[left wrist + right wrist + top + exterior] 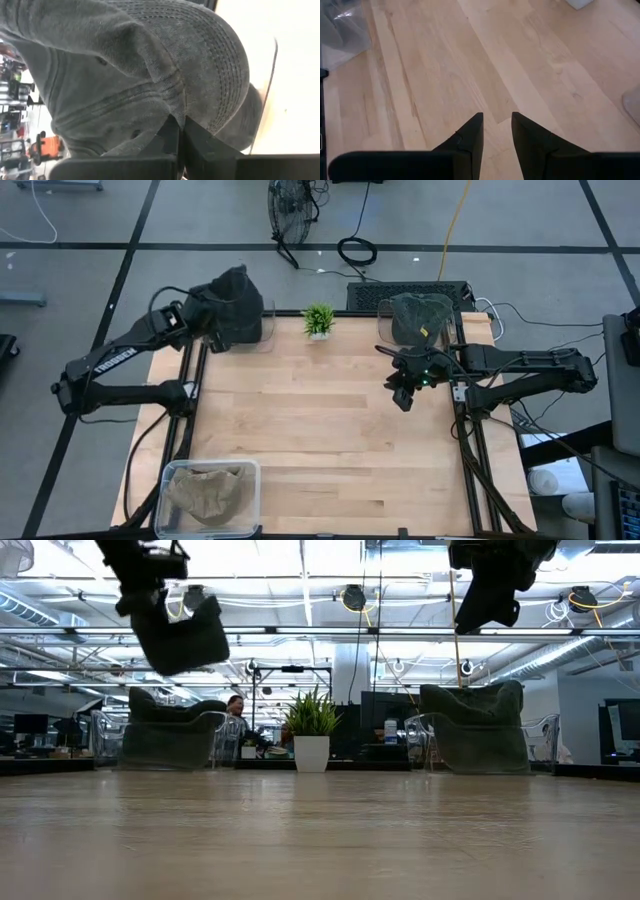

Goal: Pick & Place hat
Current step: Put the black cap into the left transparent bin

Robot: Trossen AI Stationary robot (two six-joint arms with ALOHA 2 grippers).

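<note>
A dark grey hat (pixel 232 298) is held up in the air at the far left corner of the table (pixel 320 420). It is pinched in the left gripper (pixel 181 131), whose fingers are closed tight on the cloth. In the low view the hat (pixel 180 635) is seen hanging well above the wood, over a clear bin (pixel 170 740) with another dark hat in it. The brim and the stitched lines of the hat (pixel 150 65) fill the left wrist view.

The right gripper (pixel 403 395) is held over the right part of the table, near the far edge. Nothing is held in it. Its two fingers (pixel 470 137) are a little apart, and bare wood is seen between them.

Another clear bin (pixel 420 320) with a dark hat in it is set at the far right corner. A small green plant (pixel 319 320) in a white pot is placed between the two far bins. A clear box (pixel 210 495) with tan cloth in it is set at the near left corner.

The table is made of light wood planks. Beyond it, a big room with bright ceiling lights and desks is seen. A person (pixel 235 710) is seated far off, behind the left bin.
</note>
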